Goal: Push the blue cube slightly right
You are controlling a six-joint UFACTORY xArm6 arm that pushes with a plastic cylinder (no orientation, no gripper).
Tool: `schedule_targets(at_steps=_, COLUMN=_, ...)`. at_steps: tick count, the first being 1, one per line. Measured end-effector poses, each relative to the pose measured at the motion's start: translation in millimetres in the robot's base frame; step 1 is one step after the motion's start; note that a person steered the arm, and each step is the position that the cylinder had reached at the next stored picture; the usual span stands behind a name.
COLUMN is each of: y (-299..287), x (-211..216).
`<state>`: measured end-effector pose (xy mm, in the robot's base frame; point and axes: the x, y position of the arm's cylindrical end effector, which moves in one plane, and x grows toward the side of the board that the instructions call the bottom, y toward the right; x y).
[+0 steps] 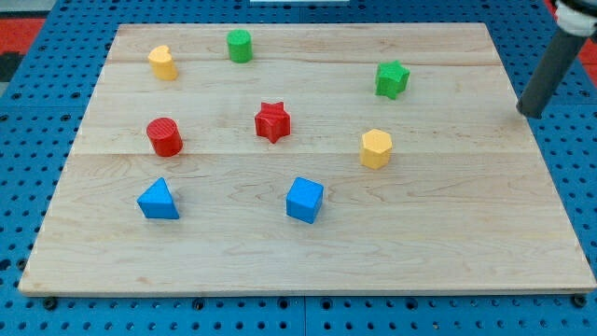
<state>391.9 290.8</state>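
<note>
Blue triangular block (158, 201): sits near the counter's (466, 243) bottom-left corner, well apart from the others.
Red cylinder (164, 136): above the blue triangle, toward the left edge.
Yellow rounded block (162, 63): close to the top-left corner.
Green cylinder (240, 46): near the top edge, left of the middle.
Red star (272, 121): about the middle of the counter.
Blue cube (304, 200): the one to be moved; it lies below the red star, toward the bottom edge and roughly mid-width, turned a little so one corner faces the bottom edge.
Yellow hexagonal block (376, 148): up and to the right of the cube, near but not touching it.
Green star (392, 79): toward the top-right part of the counter.
My tip (529, 112): down by the right edge, upper half, well apart from every block and far from the cube.
Pincer: there is none, only a bare rod, so it holds nothing.
Doing it well: I'd say the tip must travel round to the cube's left face, passing below the yellow hexagon, not through it. Meet that face squarely, or the tilted cube may spin. A short nudge should do; the way to its right looks clear.
</note>
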Motion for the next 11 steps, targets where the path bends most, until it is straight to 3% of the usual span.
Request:
schedule_targets(at_steps=1, y=-0.1, x=25.6)
schedule_targets(at_steps=2, y=-104.4, x=99.4)
schedule_targets(at_steps=3, y=-211.9, x=126.5)
schedule_targets(at_steps=4, y=-213.4, x=145.5)
schedule_targets(at_steps=8, y=-224.5, x=161.4)
schedule_targets(at_steps=9, y=-301.6, x=199.5)
schedule_targets(at_steps=10, y=-358.9, x=209.5)
schedule_targets(at_steps=11, y=-374.3, x=152.6)
